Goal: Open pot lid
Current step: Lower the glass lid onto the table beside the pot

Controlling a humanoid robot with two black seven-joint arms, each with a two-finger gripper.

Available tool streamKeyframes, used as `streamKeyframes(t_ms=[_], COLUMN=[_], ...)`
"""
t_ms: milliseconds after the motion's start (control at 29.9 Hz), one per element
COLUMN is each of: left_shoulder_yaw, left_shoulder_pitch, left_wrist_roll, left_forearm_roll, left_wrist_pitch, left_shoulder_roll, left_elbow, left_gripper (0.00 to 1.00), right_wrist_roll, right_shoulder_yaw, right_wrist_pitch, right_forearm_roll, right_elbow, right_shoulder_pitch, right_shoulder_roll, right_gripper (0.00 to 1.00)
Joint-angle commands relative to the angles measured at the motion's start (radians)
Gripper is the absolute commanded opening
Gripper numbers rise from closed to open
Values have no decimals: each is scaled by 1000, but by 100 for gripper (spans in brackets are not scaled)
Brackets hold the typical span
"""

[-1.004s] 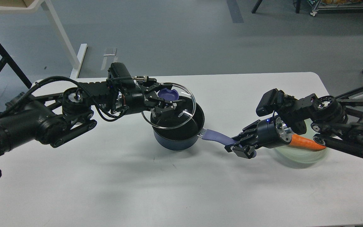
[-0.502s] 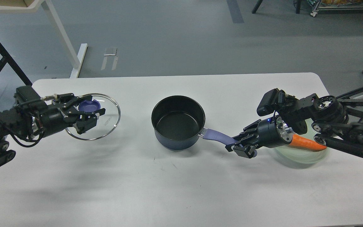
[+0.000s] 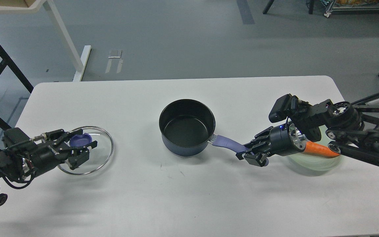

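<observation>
You can see that the glass lid (image 3: 86, 150) has travelled a long way in the last second: it was tilted just above the pot (image 3: 187, 127), then it was carried to the 9 o'clock side, and now it sits low near the left edge of the table (image 3: 189, 197), at about 8 o'clock from the pot and well apart from it. The left gripper (image 3: 77, 148) still holds it, with the jaws pinching the blue knob (image 3: 79, 139) of the lid. I cannot tell whether the lid rim already touches the table or hangs just above it; its shadow lies very close under it. The pot now stands open in the middle of the table, black and empty inside, so I judge that the opening itself is done and only putting down and letting go of the lid remains. The right gripper (image 3: 253, 154) has not moved: its jaws are pressed around the end of the purple handle (image 3: 227, 142), at 3 o'clock from the pot, keeping the pot steady. Behind this gripper, an orange carrot (image 3: 321, 149) lies in a pale green bowl (image 3: 314, 163). About writing: a short word is printed on the glass of the lid, but at this moment it is too small and too much covered to read, and I see no other label or brand.
</observation>
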Motion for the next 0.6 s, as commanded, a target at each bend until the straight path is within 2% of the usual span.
streamKeyframes(t_ms=[0,167,301,469,569], left_shoulder_yaw=[1,1,1,1,1], left_shoulder_pitch=[12,26,28,28,25], left_wrist_roll=[0,0,0,0,0], left_forearm_roll=[-7,-9,-9,-7,-7], left_wrist_pitch=[0,0,0,0,0], left_shoulder_roll=[0,-16,-23,-23,-19], left_elbow=[14,37,39,39,31], left_gripper=[61,62,82,92,93], right_wrist_roll=[0,0,0,0,0], right_shoulder_yaw=[0,0,0,0,0], right_wrist_pitch=[0,0,-2,-6,-9], right_forearm_roll=[0,0,0,0,0], right_elbow=[0,0,0,0,0], right_shoulder_pitch=[-1,-1,-1,-1,-1], right_shoulder_roll=[1,1,0,0,1], right_gripper=[31,31,31,31,31])
